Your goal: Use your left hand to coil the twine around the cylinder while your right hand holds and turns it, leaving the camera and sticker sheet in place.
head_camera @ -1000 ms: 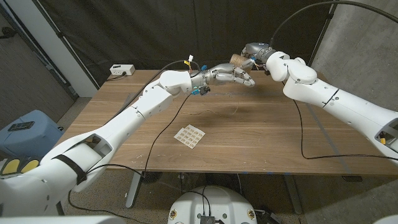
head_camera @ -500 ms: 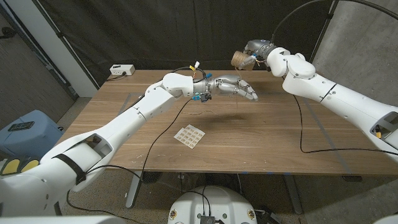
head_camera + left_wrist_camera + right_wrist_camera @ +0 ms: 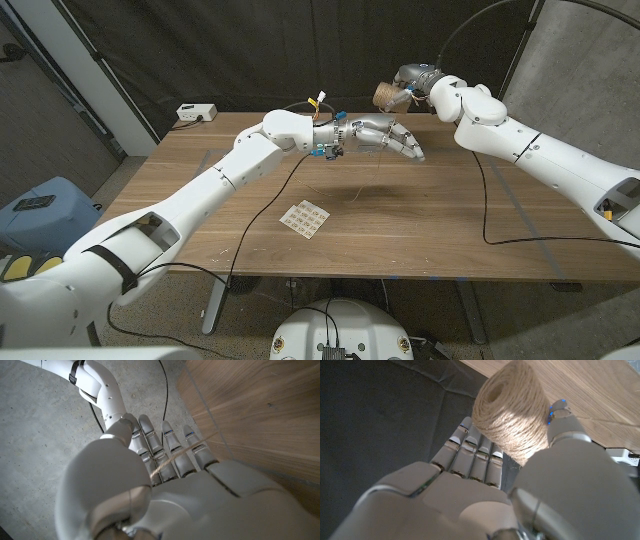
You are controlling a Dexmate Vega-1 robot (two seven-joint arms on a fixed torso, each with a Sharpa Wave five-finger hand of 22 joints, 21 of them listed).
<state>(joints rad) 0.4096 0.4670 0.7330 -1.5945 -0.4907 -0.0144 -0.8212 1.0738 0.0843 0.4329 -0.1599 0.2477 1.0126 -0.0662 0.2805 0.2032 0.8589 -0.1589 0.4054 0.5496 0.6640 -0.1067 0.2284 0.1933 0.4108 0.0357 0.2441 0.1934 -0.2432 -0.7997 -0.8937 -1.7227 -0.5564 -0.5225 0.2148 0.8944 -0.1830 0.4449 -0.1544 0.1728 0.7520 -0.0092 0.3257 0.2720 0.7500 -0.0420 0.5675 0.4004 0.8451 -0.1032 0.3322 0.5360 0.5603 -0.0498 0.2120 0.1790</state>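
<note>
My right hand holds the twine-wrapped cylinder in the air over the table's far edge. In the right wrist view the tan spool sits between the thumb and fingers of that hand. My left hand hovers just in front of it, fingers stretched out together toward the right. A thin strand of twine runs from beside the thumb across the fingers of the left hand. The sticker sheet lies on the wooden table near its middle.
A small white device sits at the table's far left corner. Black cables trail over the tabletop from both arms. Dark curtains hang behind the table. A blue bin stands on the floor at the left.
My left hand reached further right in front of the cylinder. The right hand shifted the cylinder slightly, then stayed put. The sticker sheet has not moved.
</note>
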